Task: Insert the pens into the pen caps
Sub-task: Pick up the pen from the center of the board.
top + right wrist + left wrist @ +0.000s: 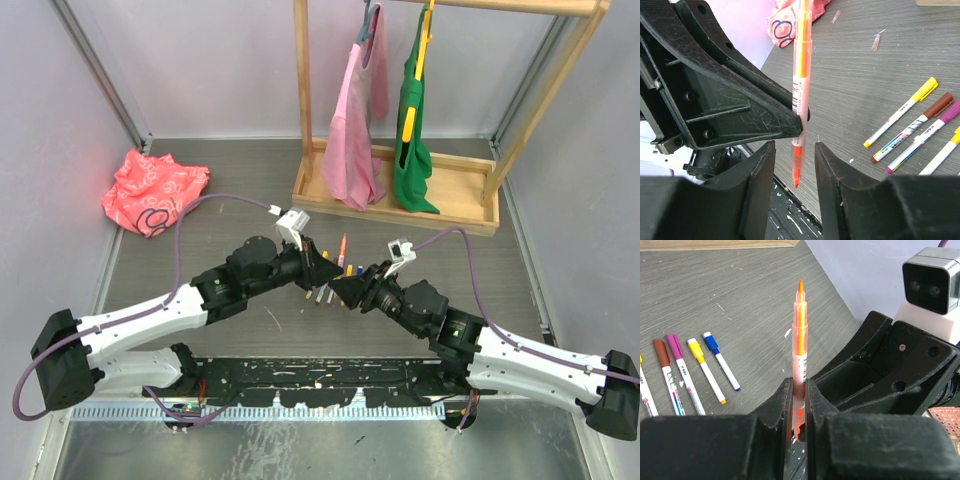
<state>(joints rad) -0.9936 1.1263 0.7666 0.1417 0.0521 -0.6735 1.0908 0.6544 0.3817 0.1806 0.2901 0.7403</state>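
The left gripper (799, 390) is pinching an orange pen (800, 340) by its white barrel. Its fingers are pressed against the pen on both sides, and the pen lies crosswise to the fingers above the grey table (740, 290). The right gripper (795, 146) faces it with fingers spread either side of the pen's orange lower end. A gap shows on each side, so it is not touching the pen. Close by on the table, five capped pens lie side by side: a brown pen (662, 352), a purple pen (675, 342), two yellow pens (695, 347) and a blue pen (711, 340). Farther back stand a wooden rack (460, 185) and a crumpled pink bag (150, 190).
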